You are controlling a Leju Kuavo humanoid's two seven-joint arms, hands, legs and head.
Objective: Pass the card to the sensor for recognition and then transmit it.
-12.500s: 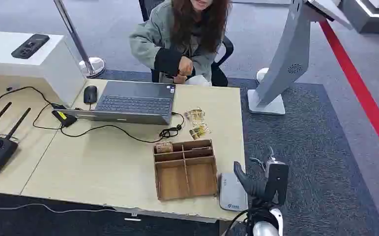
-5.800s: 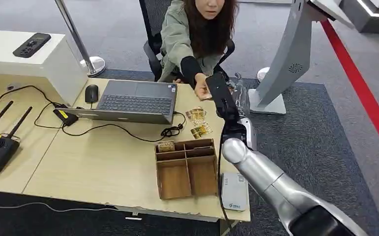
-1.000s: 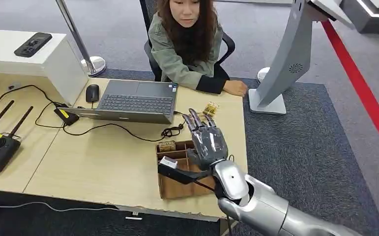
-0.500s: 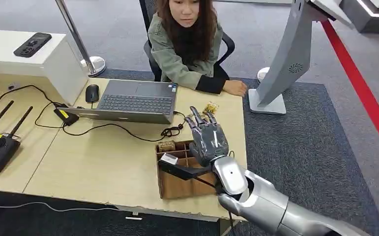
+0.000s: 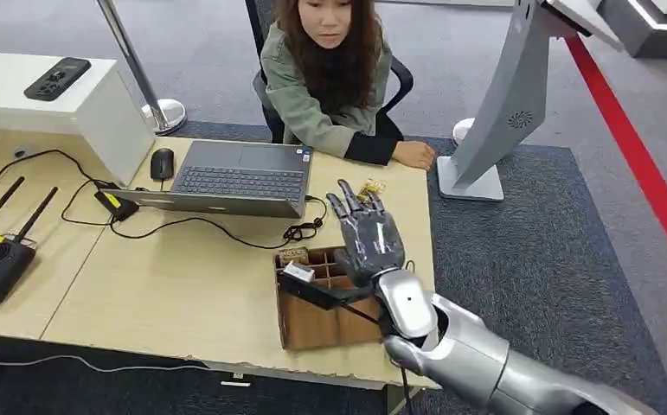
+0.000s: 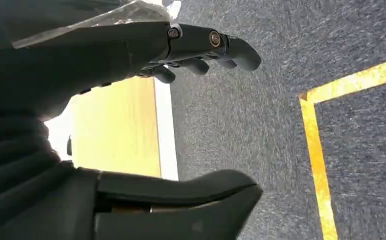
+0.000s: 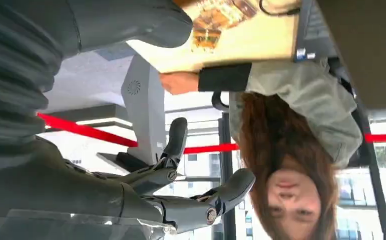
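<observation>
bench point(image 5: 182, 285): my right hand point(image 5: 366, 233) above wooden tray point(image 5: 299, 324)
fingers: spread, holding nothing
cards point(image 5: 369, 190): beyond fingertips, toward person point(image 5: 330, 78)

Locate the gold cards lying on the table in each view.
Head view: gold cards at the table's far right, just beyond the right hand.
Right wrist view: gold cards on the tabletop.
Left wrist view: not in it.
Shared landmark: the person's hand beside them.
</observation>
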